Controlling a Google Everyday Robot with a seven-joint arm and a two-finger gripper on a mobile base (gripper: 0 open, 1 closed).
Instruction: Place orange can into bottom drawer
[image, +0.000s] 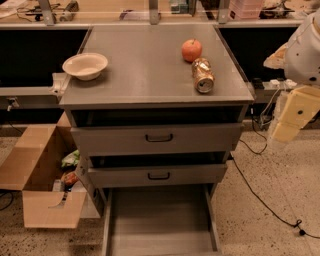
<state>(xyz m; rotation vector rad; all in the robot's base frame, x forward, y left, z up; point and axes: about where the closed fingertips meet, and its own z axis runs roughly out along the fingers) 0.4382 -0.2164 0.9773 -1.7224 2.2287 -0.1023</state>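
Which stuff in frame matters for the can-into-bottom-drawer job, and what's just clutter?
Job: orange can, on its side on the cabinet top; bottom drawer, pulled open; gripper, off to the cabinet's right, clear of the can.
Lying about: apple, bowl, cardboard box, upper drawers.
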